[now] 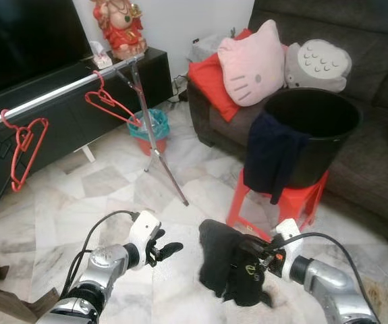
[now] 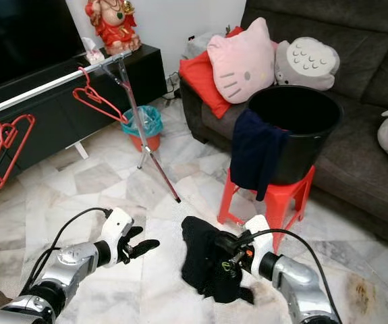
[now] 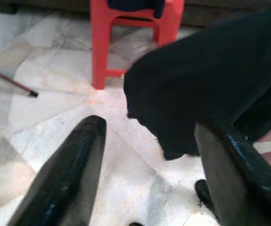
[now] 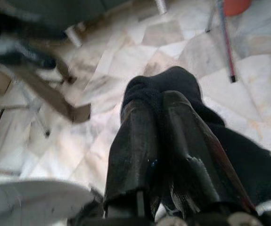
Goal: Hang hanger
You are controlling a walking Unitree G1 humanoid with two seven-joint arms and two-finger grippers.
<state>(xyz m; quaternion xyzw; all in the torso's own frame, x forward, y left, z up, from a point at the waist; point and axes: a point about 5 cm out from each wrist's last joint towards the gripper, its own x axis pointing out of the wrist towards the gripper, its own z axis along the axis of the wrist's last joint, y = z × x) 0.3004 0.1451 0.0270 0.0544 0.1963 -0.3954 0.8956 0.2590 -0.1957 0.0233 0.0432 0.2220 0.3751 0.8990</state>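
A pale marble floor [image 1: 113, 182] runs between a dark TV cabinet [image 1: 65, 108] and a grey sofa [image 1: 355, 135], with a black bucket [image 1: 312, 135] on a red stool [image 1: 281, 199]. Two red hangers, one [image 1: 109, 101] near the tripod end and one [image 1: 21, 145] further along, hang hook-up from the silver rail [image 1: 59, 91], which slants from the cabinet side toward the sofa. The right gripper [image 1: 244, 260] is clenched on a black garment [image 1: 220, 260] low over the floor, and the left gripper [image 3: 149, 155] hovers just beside it, fingers spread and holding nothing.

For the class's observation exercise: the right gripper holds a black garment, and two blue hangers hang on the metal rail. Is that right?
One detail is wrong: the hangers are red, not blue. The left eye view shows two red hangers on the metal rail. The right gripper does hold the black garment.
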